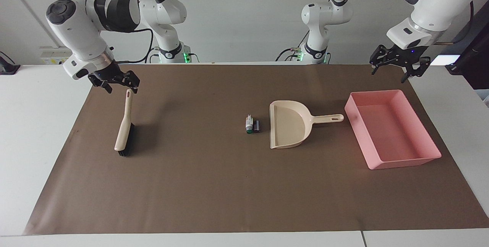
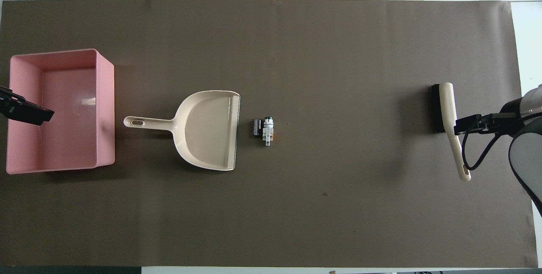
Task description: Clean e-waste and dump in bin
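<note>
brown paper sheet [image 1: 214,186] over white desk [image 1: 42,132], all task items lying on it.
pink bin [image 1: 391,130] at left arm's end; beige dustpan [image 1: 286,125] beside it, handle pointing at bin, mouth facing e-waste [image 1: 252,124]. e-waste near middle of sheet, just beside dustpan mouth: white piece with green end, small black block touching it. beige brush [image 1: 124,126] toward right arm's end, handle end pointing to robots. right gripper [image 1: 120,86] high over tip of brush handle, fingers apart, nothing held. left gripper [image 1: 393,69] raised over sheet edge near bin, fingers spread wide, nothing held.
</note>
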